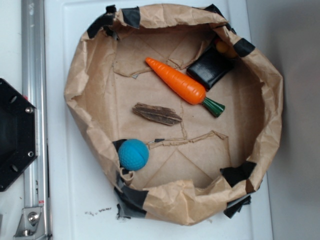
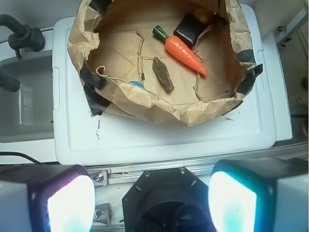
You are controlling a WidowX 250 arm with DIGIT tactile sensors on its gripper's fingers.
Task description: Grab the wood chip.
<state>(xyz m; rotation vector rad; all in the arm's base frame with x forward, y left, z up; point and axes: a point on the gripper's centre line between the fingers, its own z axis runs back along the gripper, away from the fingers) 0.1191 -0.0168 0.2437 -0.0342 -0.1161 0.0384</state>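
The wood chip (image 1: 156, 114) (image 2: 162, 73), a flat grey-brown sliver with ragged ends, lies on the paper floor in the middle of a brown paper basin (image 1: 90, 60) (image 2: 145, 99). In the wrist view my gripper (image 2: 152, 203) stands open, its two glowing pads (image 2: 70, 203) wide apart with nothing between them. It hangs high above the black robot base (image 2: 166, 200), well short of the basin and the chip. The gripper does not show in the exterior view.
An orange toy carrot (image 1: 179, 82) (image 2: 186, 54) with a green stem lies beyond the chip, beside a black block (image 1: 210, 67) (image 2: 189, 29). A blue ball (image 1: 133, 154) rests against the basin's wall. The basin sits on a white board (image 2: 159, 135); a metal rail (image 1: 32, 100) runs alongside.
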